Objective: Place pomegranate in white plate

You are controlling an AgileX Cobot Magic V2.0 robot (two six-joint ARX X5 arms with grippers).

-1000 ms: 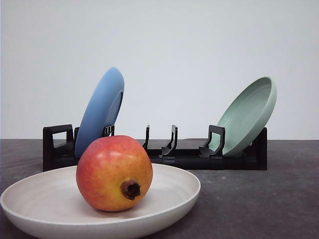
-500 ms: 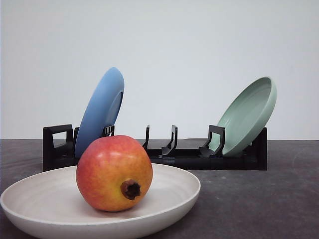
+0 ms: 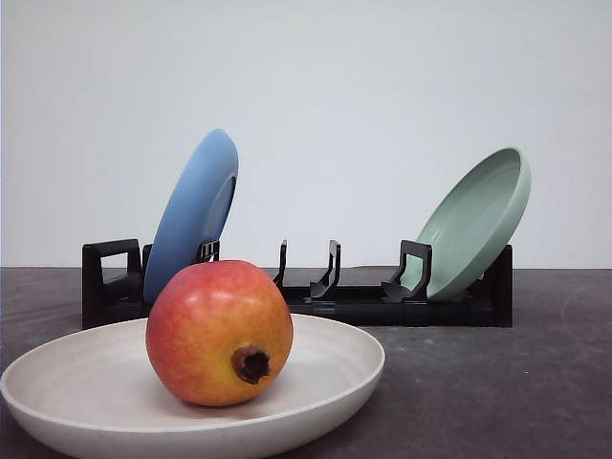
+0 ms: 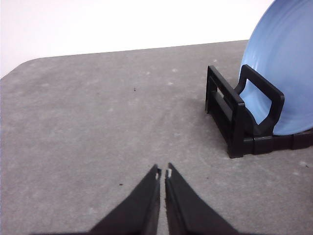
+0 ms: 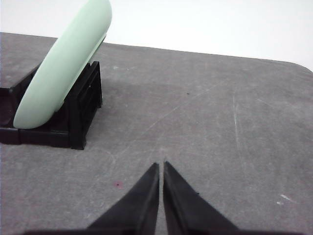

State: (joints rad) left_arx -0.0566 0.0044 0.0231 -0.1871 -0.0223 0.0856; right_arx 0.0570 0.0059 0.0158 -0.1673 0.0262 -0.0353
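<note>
Change: nothing has shifted across the front views; pomegranate (image 3: 219,332), plates and rack sit exactly as they did a second ago.
Pomegranate: rests inside the white plate (image 3: 330,368), near the dish's middle, dark calyx nub turned toward the camera and slightly down.
White plate: lies flat on the grey surface (image 3: 497,382) in the foreground, in front of the black rack (image 3: 363,304); its near rim is cut off by the frame's lower edge.
Left gripper (image 4: 163,173): low over bare surface, near the rack's end, where the blue plate (image 4: 286,68) stands; jaws pressed together with a hairline slit between the tips, holding nothing.
Right gripper (image 5: 161,166): low over bare surface, near the rack's other end, where the pale green plate (image 5: 63,63) leans; jaws pressed together, holding nothing.
Rack: blue plate leans in the left end slot, green plate in the right end slot, the middle slots between them bare.
Hidden or cut off: the pomegranate covers part of the rack's front and the blue plate's lower edge; both wrist views cut off the finger bases and part of each plate.
</note>
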